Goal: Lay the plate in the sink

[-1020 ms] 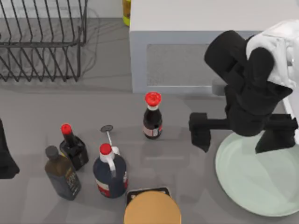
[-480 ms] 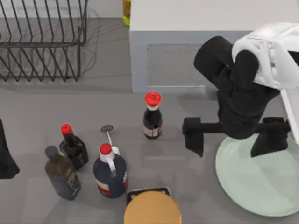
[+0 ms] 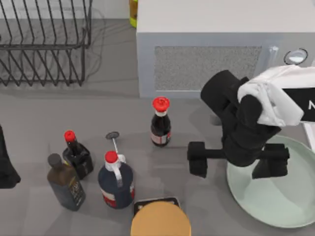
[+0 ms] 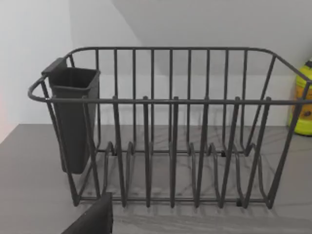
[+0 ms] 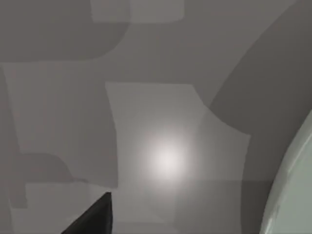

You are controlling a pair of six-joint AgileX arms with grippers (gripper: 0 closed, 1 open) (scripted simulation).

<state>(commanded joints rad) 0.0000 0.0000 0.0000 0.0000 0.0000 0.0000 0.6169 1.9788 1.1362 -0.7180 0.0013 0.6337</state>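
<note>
The grey tabletop [image 3: 44, 108] carries the plate [image 3: 275, 201] at its right edge. The right claw [image 3: 236, 162] straddles the plate's left rim, fingers apart. The left wrist view faces a wire rack [image 4: 170, 131].

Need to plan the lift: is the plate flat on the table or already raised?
Flat on the table. The plate lies level at the top view's right, with the right claw open astride its left rim.

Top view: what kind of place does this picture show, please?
Probably a kitchen counter, in a rendered scene. A wire dish rack stands at the back left, several sauce bottles stand on the grey surface, and a pale green plate lies at the right under the right claw.
</note>
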